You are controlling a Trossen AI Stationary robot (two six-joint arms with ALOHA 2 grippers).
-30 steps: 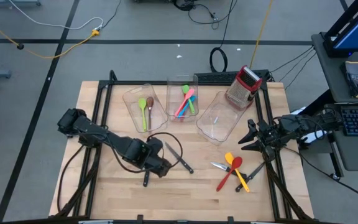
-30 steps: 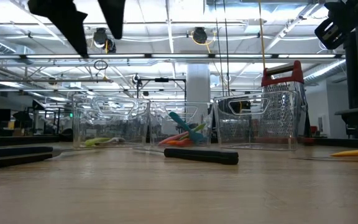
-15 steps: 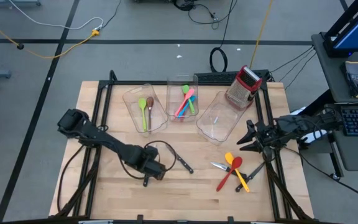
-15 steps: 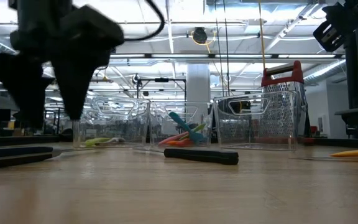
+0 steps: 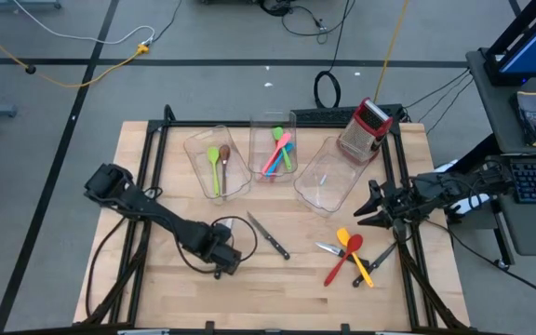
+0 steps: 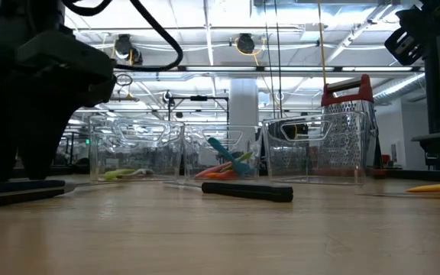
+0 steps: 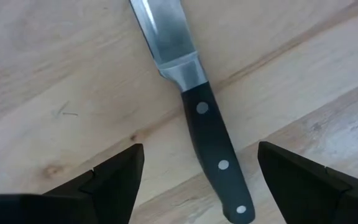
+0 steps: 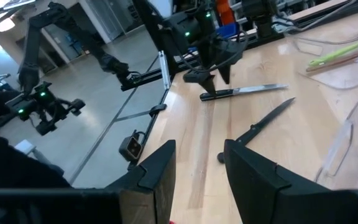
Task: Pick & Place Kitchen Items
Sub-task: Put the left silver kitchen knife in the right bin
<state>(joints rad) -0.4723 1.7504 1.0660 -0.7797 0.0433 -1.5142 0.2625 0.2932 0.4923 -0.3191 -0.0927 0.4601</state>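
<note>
Fingers (image 7: 114, 180) of the left gripper (image 7: 197, 180) stand wide open over a knife (image 7: 213, 149) on the table (image 7: 55, 74); right gripper (image 8: 197, 165) waits, half open.

Bright, even overhead light; low view backlit.

A black-handled knife (image 7: 213, 146) lies flat on the wooden table (image 7: 61, 68), its steel blade running out of frame and three rivets showing along the handle. The left gripper (image 7: 197, 180) hangs above it, fingers (image 7: 114, 177) spread wide to either side of the handle, neither touching it.
</note>
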